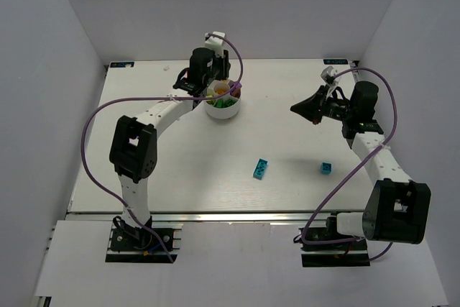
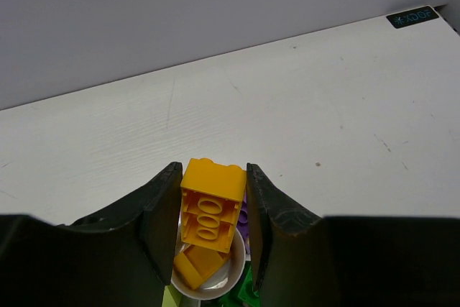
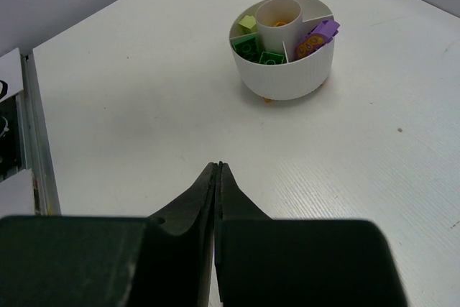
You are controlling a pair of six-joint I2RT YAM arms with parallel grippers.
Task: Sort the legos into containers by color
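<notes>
Left gripper (image 2: 212,177) clamps an orange brick (image 2: 210,210) above the bowl (image 3: 287,80). Centre it over the hub (image 3: 277,34), which holds an orange piece (image 2: 195,264), then release. In the right wrist view, green bricks (image 3: 259,54) lie at 7 o'clock, a lime brick (image 3: 248,23) at 10 and a purple brick (image 3: 316,37) at 3. Right gripper (image 3: 218,172) is closed and empty.

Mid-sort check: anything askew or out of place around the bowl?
Yes. A purple brick lies tilted across the bowl rim, sticking out past the wall rather than sitting inside. A small orange bit also peeks out beneath the bowl's base.
</notes>
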